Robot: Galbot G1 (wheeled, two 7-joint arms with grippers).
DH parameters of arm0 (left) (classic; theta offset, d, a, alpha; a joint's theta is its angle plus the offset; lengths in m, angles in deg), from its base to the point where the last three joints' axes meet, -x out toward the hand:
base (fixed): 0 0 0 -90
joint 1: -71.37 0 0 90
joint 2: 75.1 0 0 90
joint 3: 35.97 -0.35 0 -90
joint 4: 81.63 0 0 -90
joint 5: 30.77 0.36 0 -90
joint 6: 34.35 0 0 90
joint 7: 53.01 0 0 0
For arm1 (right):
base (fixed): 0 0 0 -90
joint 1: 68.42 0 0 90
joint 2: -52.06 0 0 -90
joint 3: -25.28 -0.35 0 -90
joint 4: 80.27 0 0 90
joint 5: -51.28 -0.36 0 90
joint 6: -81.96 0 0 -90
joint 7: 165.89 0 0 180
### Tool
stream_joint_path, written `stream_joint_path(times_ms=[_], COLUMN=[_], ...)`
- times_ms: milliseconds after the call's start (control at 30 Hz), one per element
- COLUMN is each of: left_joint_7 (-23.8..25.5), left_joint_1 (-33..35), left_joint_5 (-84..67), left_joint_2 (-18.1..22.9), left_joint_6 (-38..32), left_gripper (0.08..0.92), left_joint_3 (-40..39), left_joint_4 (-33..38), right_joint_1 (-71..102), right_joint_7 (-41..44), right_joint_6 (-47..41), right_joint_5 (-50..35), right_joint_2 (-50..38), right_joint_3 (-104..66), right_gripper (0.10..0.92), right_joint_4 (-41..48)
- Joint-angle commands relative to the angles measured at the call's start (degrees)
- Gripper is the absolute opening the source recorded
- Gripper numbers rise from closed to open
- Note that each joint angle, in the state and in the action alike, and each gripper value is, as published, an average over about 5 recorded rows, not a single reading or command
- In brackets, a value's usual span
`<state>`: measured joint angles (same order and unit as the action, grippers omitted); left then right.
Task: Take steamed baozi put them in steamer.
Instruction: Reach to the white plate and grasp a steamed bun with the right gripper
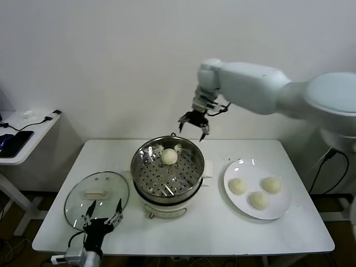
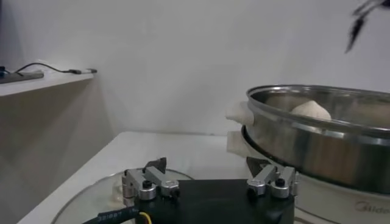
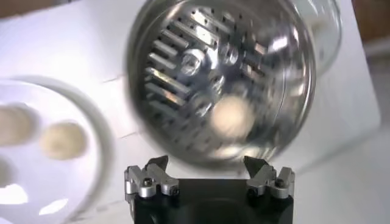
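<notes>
While baozi lies in steamer, right gripper gapes above.

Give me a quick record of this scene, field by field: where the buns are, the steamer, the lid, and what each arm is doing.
baozi in steamer: one, on the perforated tray
baozi on plate: three
steamer: table centre, uncovered
plate: on the steamer's right
glass lid: flat on the table, left of the steamer
right gripper: open, empty, above the steamer's far rim
left gripper: open, parked over the lid
</notes>
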<state>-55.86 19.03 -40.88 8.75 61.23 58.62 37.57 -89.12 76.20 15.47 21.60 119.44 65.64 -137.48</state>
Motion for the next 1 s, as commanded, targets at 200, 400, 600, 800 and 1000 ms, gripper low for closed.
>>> stream_joint_path(times_ms=[200, 400, 600, 800, 1000], left_joint_7=[-0.1, -0.6, -0.9, -1.1, -1.1], left_joint_1=[0.2, 0.7, 1.0, 1.1, 1.0], left_joint_5=[-0.1, 0.1, 0.2, 0.4, 0.4], left_joint_2=[-0.1, 0.2, 0.7, 0.8, 0.7], left_joint_6=[-0.3, -0.3, -0.2, -0.1, 0.0], left_gripper=[0.823, 0.823, 0.823, 0.823, 0.823], left_joint_3=[0.6, 0.6, 0.5, 0.5, 0.7], left_joint_4=[0.6, 0.3, 0.1, -0.1, -0.5], right_joint_1=[-3.3, 9.4, 21.4, 27.1, 30.3], right_joint_7=[-10.3, -14.6, -16.3, -16.4, -16.4], right_joint_6=[-34.7, -39.1, -40.4, -40.5, -40.3], right_joint_5=[-11.0, -7.0, -3.9, -3.1, -2.3], right_joint_2=[-26.6, -27.5, -24.9, -20.9, -17.8], right_joint_3=[14.1, 6.3, -3.9, -9.8, -12.5], right_gripper=[0.823, 0.823, 0.823, 0.823, 0.823], right_joint_4=[-26.5, -22.4, -15.2, -10.5, -6.8])
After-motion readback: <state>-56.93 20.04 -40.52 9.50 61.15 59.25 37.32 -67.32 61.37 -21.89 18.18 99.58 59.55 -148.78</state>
